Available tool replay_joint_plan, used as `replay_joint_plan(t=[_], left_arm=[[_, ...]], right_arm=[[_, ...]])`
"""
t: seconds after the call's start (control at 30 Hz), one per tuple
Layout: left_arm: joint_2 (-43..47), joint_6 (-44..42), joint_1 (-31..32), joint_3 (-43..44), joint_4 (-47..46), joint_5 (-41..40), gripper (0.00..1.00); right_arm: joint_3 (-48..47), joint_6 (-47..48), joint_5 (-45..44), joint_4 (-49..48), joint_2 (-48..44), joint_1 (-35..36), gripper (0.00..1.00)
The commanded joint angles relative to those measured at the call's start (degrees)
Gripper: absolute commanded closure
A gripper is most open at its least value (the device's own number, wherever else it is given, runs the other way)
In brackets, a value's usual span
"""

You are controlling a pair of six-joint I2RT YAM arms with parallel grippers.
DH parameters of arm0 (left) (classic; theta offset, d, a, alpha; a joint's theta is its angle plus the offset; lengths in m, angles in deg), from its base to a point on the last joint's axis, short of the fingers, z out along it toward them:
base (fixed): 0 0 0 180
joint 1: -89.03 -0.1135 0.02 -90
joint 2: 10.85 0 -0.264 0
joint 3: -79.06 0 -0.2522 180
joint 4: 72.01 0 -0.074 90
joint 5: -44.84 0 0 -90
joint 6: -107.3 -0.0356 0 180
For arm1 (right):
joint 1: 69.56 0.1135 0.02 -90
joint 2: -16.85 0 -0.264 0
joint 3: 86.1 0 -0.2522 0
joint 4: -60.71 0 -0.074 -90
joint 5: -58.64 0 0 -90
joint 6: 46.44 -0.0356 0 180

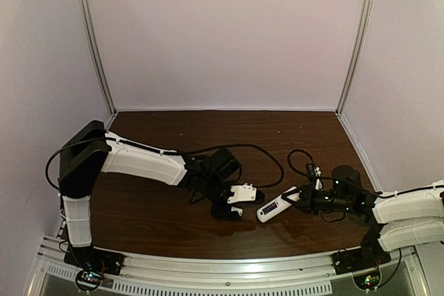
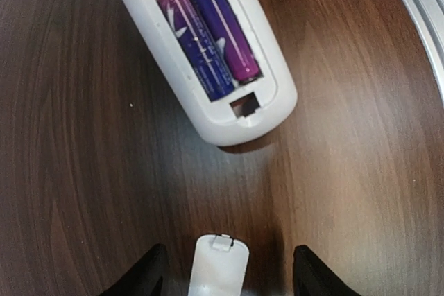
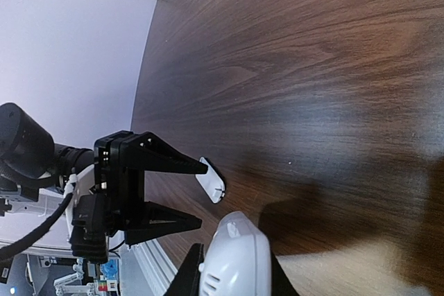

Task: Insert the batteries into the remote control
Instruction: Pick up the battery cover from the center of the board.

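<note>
A slim white remote control [image 2: 258, 114] is held back-up above a dark wooden table [image 2: 76, 143], its battery bay uncovered. Inside the bay sit two batteries [image 2: 208, 32], blue-purple with magenta ends, side by side and pointing opposite ways. One small white cover [image 2: 218, 263] lies just beyond the remote's bay end, not touching it. The left gripper [image 2: 229, 282] straddles that cover with its jaws apart and clear of it. The right gripper [image 3: 232, 279] is clamped on the remote's other end.
</note>
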Motion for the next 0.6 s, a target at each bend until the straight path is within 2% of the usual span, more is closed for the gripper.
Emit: replay_joint_plan(t=[0.0, 0.23, 0.47, 0.57], left_arm=[[-3.73, -4.08, -2.15, 5.27, 5.59, 2.51, 0.38], [-6.05, -6.15, -3.94, 8.00, 10.87, 5.04, 0.45], [-7.15, -7.77, -3.96, 7.93, 13.59, 3.55, 0.52], [-7.61, -7.64, -3.95, 7.88, 14.14, 2.24, 0.59]], right_arm=[[1.05, 0.11, 1.53, -4.48, 1.26, -0.45, 1.00], [1.10, -0.10, 2.28, -5.67, 3.75, -0.86, 1.00], [1.07, -0.30, 3.06, -6.94, 5.55, -2.02, 1.00], [1.00, -0.28, 3.56, -7.22, 5.86, -2.55, 1.00]])
